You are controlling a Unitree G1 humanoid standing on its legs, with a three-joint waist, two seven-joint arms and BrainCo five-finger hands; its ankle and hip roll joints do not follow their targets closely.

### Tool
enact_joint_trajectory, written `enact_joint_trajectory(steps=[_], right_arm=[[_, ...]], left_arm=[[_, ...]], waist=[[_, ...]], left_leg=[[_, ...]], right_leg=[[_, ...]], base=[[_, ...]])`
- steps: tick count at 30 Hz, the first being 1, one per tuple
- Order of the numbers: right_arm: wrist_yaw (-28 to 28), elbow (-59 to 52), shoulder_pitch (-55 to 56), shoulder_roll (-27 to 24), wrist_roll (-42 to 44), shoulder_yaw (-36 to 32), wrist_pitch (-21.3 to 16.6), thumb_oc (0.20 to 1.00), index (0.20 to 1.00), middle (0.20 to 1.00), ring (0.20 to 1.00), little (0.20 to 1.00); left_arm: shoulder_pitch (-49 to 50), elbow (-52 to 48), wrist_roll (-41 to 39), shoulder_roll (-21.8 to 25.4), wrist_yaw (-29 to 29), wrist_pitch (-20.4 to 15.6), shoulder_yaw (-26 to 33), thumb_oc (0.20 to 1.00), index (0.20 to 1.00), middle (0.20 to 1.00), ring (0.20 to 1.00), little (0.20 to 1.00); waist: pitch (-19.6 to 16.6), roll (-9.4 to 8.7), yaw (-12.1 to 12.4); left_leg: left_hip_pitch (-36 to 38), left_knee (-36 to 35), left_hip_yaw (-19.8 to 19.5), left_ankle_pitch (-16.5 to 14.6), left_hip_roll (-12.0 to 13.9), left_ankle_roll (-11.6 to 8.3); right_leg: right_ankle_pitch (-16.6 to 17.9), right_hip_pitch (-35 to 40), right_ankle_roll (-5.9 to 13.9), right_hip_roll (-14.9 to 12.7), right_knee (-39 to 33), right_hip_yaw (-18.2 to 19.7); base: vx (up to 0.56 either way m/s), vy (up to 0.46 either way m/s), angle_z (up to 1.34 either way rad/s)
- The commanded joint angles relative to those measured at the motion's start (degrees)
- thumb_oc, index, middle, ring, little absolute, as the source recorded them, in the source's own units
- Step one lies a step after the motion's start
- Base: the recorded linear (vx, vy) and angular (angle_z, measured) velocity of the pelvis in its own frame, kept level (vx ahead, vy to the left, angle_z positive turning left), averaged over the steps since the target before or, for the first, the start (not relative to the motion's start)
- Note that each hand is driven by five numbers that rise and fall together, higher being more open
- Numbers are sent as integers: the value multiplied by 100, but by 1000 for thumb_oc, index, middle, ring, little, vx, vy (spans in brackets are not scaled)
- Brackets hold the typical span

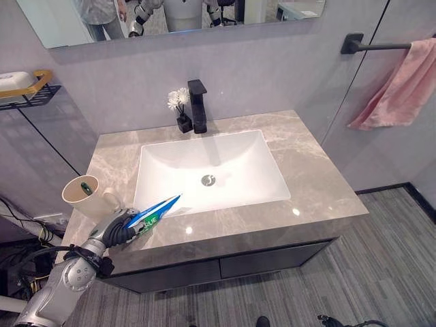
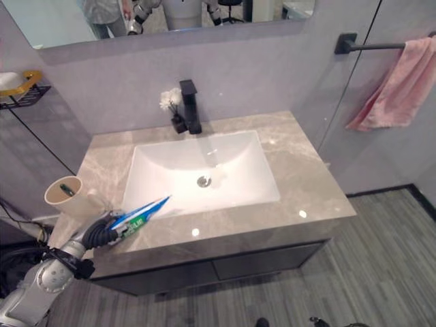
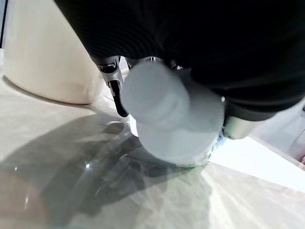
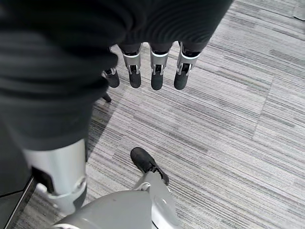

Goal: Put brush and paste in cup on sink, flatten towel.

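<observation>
A: Fingers first, left eye view. What are they doing?

B: The left hand has its fingers curled round the cap end of the toothpaste tube, at the front left corner of the bench. The tube's flat tail sticks out past the fingers, toward the white sink basin.

A: And the cup?

B: The cream cup stands just behind the fingers, close to the hand. A green-handled toothbrush is already inside it. The paste is not in the cup yet.

A: Anything beyond the fingers, farther back?

B: A black faucet behind the basin, with a small dark vase of white flowers beside it. Well away to the right, a pink towel hangs bunched and slanted from a black wall bar.

A: Left wrist view?

B: The tube's white cap fills the space between fingers and thumb, gripped just above the marble. The cup's wall sits right beside the fingers.

A: Right wrist view?

B: The right hand hangs over grey striped carpet, fingers straight and relaxed, grasping nothing.
</observation>
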Motion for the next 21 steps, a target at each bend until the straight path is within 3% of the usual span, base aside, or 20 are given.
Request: enact_joint_trajectory(steps=[1,13,21], right_arm=[[-181,306,-269,104,379,-102,50,1000,1000,1000,1000,1000],[-210,417,-249,-23,978,-560,44,1000,1000,1000,1000,1000],[-228,497,-260,1,1419,-753,12,1000,1000,1000,1000,1000]], left_arm=[[241,-301,432,373,59,-213,-355,200,200,200,200,200],[-422,-710,1187,817,1036,-217,451,200,200,200,200,200],[-992,-627,1354,691,1741,-47,829,200,200,200,200,200]], waist=[[89,-201,60],[-143,-287,-104],[-248,-335,-190]], left_leg=[[216,59,41,-268,216,-100],[416,59,166,-343,261,-139],[471,59,210,-355,290,-160]], right_leg=[[-148,146,485,-402,40,306],[-170,260,468,-374,40,421],[-170,292,457,-358,40,447]], base=[[0,0,0],[-1,1,-2],[0,0,0]])
